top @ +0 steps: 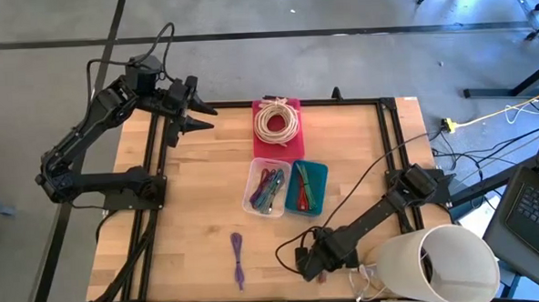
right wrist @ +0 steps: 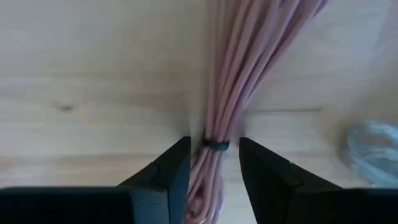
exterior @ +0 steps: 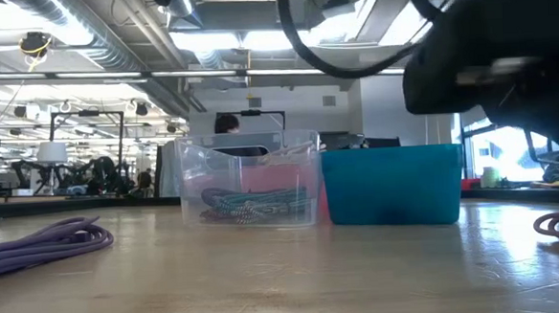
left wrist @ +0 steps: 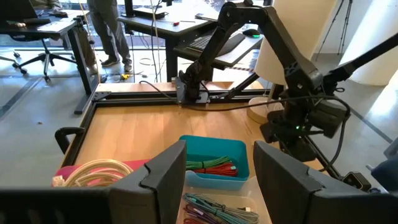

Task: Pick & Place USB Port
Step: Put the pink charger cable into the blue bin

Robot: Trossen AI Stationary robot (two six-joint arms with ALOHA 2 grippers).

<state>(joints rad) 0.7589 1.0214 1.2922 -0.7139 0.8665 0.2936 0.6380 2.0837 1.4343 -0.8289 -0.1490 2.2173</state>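
Right gripper straddling a pink cable at the table's near edge

Bins number three, clustered mid-table: a pink bin (top: 278, 123) holding one coil of white cable (top: 276, 121), a clear bin (top: 267, 188) of mixed coloured cables, and a teal bin (top: 307, 188) of red and green cables, the last two touching side by side. One purple cable (top: 238, 260) lies alone on the bare wood nearer the front edge, well apart from the bins. One pink cable bundle (right wrist: 225, 93) lies on the wood at the front right, beside a white cylinder (top: 431, 266).

Open wood spreads left of the bins and around the purple cable; a black frame runs along the table's sides.

The right gripper (right wrist: 209, 163) is down at the table by the front edge, its jaws parted a little, one finger on each side of the pink bundle at its dark tie (right wrist: 216, 144), not closed on it. The left gripper (top: 198, 113) waits raised over the far left corner, jaws apart and holding nothing.
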